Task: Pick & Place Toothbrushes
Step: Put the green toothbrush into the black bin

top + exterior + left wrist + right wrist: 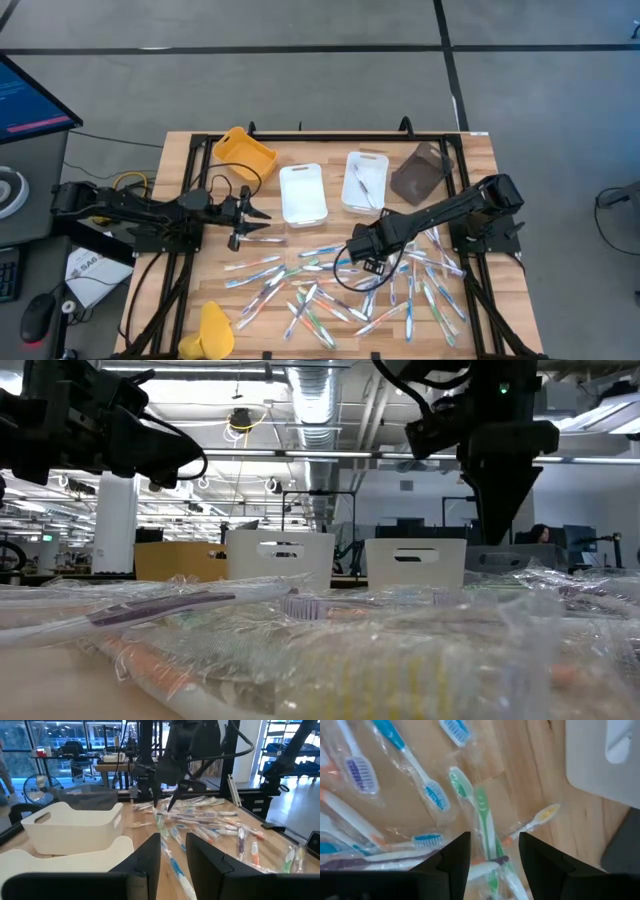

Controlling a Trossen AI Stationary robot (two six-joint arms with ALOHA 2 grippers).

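Many toothbrushes [340,290] in clear wrappers lie scattered on the near half of the wooden table [200,275]. My right gripper [358,256] points down over the pile's far edge. It is open, its fingers standing either side of a green toothbrush [482,815] that lies flat on the wood below; in the left wrist view the right gripper [164,805] hangs just above the pile. My left gripper [268,222] waits level at the table's left, pointing right, and the left gripper [172,852] is open with nothing between its fingers.
Along the far side stand a yellow tray [245,152], two white trays [303,192] [365,180] and a dark tray [420,172]. A yellow object [215,330] lies at the near left corner. Black frame rails [175,290] run along the table's sides.
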